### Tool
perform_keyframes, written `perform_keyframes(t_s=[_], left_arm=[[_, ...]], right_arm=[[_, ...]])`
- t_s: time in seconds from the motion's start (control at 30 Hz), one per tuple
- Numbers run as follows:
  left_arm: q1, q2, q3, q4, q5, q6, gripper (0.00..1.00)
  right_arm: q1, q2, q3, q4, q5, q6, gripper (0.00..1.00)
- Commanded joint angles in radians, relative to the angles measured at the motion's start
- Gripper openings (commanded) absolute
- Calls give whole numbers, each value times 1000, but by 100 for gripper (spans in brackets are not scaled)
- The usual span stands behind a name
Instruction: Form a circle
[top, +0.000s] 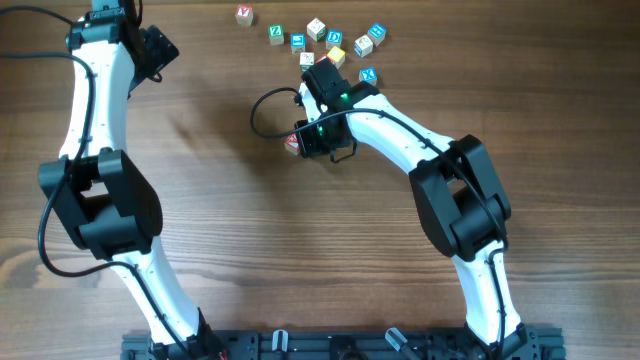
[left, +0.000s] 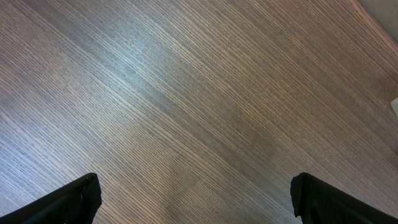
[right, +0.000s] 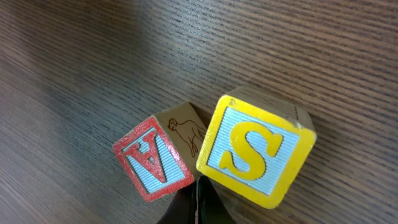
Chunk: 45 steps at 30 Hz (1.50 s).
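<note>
My right gripper (right: 198, 200) is shut, its tips wedged low between two wooden letter cubes. A red "A" cube (right: 152, 158) lies to their left and a yellow "S" cube (right: 255, 149) to their right; the two cubes touch at a corner. From overhead only the red cube (top: 292, 143) shows beside the right gripper (top: 305, 140); the yellow one is hidden under it. My left gripper (left: 196, 199) stands open over bare wood at the far left (top: 155, 50). No circle of cubes is in view.
A loose scatter of several letter cubes (top: 334, 38) lies at the table's far edge, just beyond the right wrist, with one red-lettered cube (top: 244, 14) apart at its left. A black cable (top: 262, 105) loops out left of the right wrist.
</note>
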Motion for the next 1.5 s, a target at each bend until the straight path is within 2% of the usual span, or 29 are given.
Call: perform_keyframes(t_s=[0.0, 0.2, 0.47, 0.73, 0.77, 0.8, 0.87, 0.9, 0.93, 1.1, 1.47], left_arm=[[1, -3, 10, -1, -13, 5, 100], [1, -3, 10, -1, -13, 5, 100], [1, -3, 10, -1, -13, 5, 100], [1, -3, 10, -1, -13, 5, 100], [1, -3, 10, -1, -13, 5, 100], [1, -3, 10, -1, -13, 5, 100], [1, -3, 10, -1, -13, 5, 100], [1, -3, 10, -1, -13, 5, 100], [1, -3, 10, -1, -13, 5, 100], [1, -3, 10, -1, -13, 5, 100], [1, -3, 10, -1, -13, 5, 100]], right_arm=[[8, -25, -4, 6, -20, 13, 4], [8, -25, -4, -12, -20, 12, 5], [-9, -31, 19, -190, 83, 12, 4], [-85, -53, 278, -388, 91, 16, 6], [-96, -53, 314, -386, 107, 16, 15], [-105, -54, 337, -374, 135, 16, 29], [-120, -54, 352, -322, 222, 14, 36], [-130, -54, 352, -287, 297, 16, 51], [-139, -49, 346, -250, 348, 17, 59], [-180, -31, 308, -128, 367, 23, 87], [-185, 39, 277, -37, 367, 20, 88]])
